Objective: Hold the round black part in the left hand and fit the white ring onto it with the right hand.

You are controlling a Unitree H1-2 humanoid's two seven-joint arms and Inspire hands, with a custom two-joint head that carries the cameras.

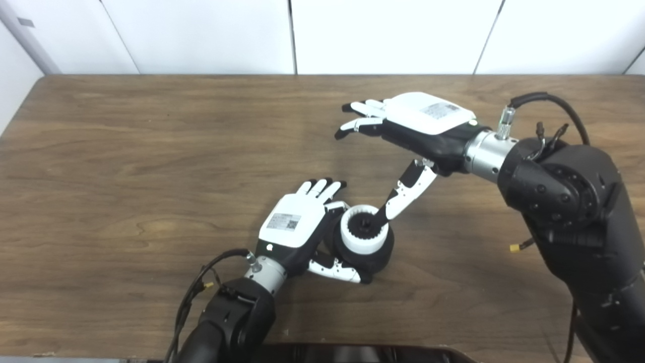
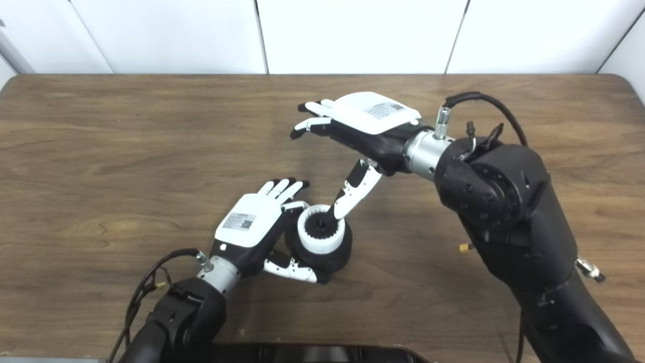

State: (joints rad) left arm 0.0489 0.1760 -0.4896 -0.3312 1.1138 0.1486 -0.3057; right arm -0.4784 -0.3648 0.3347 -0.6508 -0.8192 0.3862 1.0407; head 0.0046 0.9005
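White ring (image 1: 364,236) sits on top of the round black part (image 1: 375,254), which rests on the desk (image 1: 126,201); the left robot hand (image 1: 295,227) is wrapped around the part's left side, fingers straight and thumb under its near edge. Right robot hand (image 1: 403,128) hovers up and right of the ring with fingers spread, holding nothing, its thumb angled down so the tip touches the ring's toothed dark centre. Ring looks level and apparently seated; axis vertical.

Left hand (image 1: 295,227) low with fingers straight and thumb curled; right hand (image 1: 423,123) raised, fingers spread, thumb angled down.
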